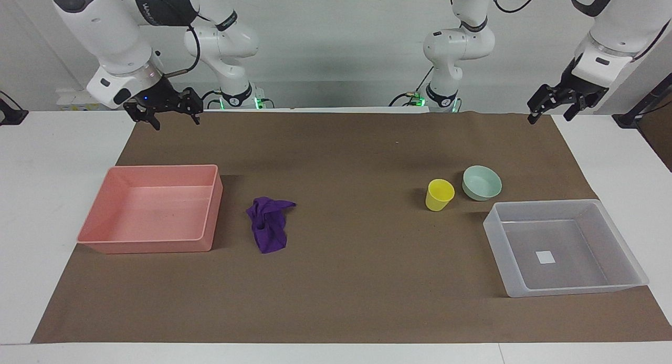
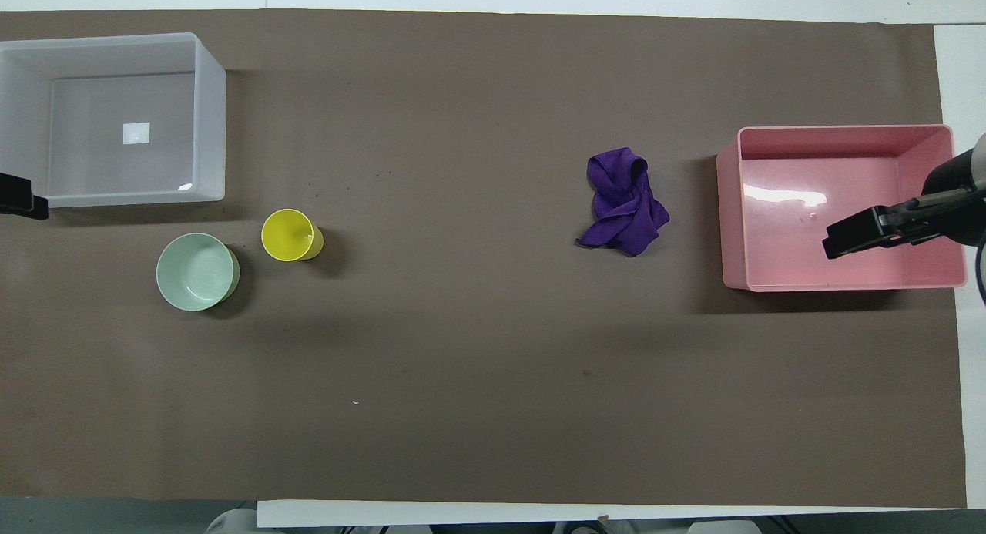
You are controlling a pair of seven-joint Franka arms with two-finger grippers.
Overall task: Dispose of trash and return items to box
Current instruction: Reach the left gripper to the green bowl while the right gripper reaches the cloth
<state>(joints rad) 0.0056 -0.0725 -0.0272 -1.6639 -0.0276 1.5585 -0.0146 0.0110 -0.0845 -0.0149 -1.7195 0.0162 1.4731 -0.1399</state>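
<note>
The purple cloth lies crumpled on the brown mat beside the pink bin. The yellow cup stands upright beside the mint-green bowl; both are nearer to the robots than the clear box. The box holds only its white label and sits at the left arm's end. My right gripper is open and empty, raised high; in the overhead view it lies over the pink bin. My left gripper is open and empty, raised at the left arm's end.
The pink bin is opaque, holds nothing and sits at the right arm's end of the brown mat. White table surface borders the mat at both ends.
</note>
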